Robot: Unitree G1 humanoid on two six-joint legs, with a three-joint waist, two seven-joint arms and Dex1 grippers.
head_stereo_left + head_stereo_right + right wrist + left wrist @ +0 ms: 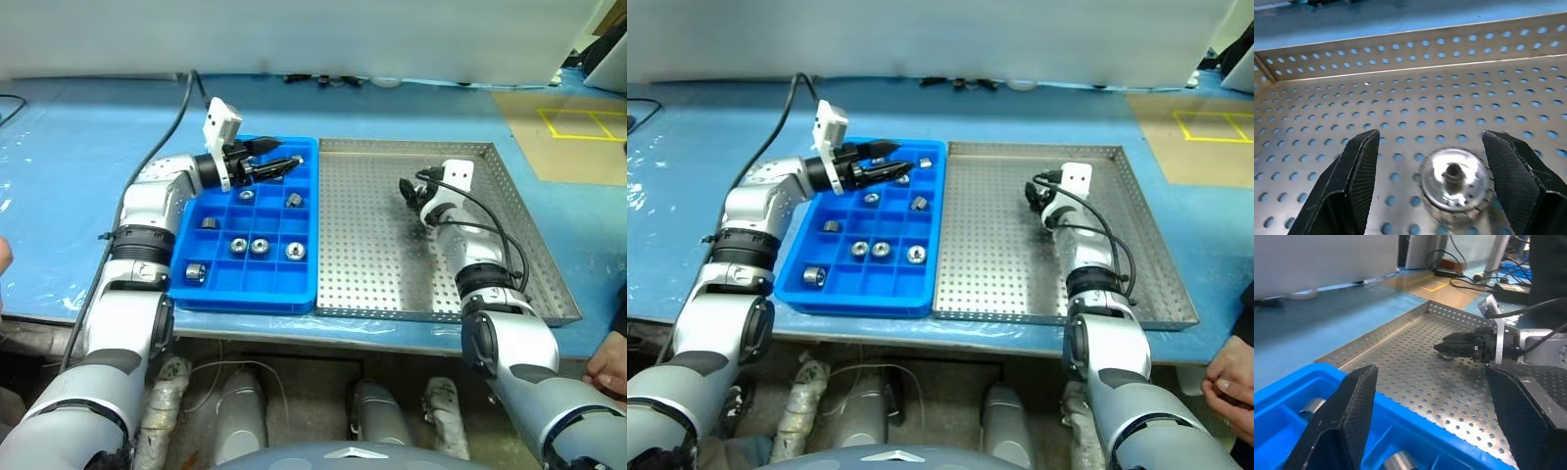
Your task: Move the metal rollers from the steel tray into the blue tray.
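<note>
Between spread right gripper [1425,191] fingers, upright roller [1456,179], bore upward.

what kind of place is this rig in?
Likely a workshop or robotics lab bench: a blue-covered worktable holding a perforated steel tray and blue tray of metal rollers, with yellow floor tape beyond.

Count from us: two trays, one steel tray [372,264] and one blue tray [245,299] at its 9 o'clock. In the blue tray we see seven metal rollers [260,246] clearly, one per compartment (two more silver bits toward the tray's 12 o'clock edge look like rollers too, partly hidden, can't confirm). In the steel tray we count one roller [1454,178], toward 12 o'clock. Two grippers: left gripper [282,154] and right gripper [403,188].
</note>
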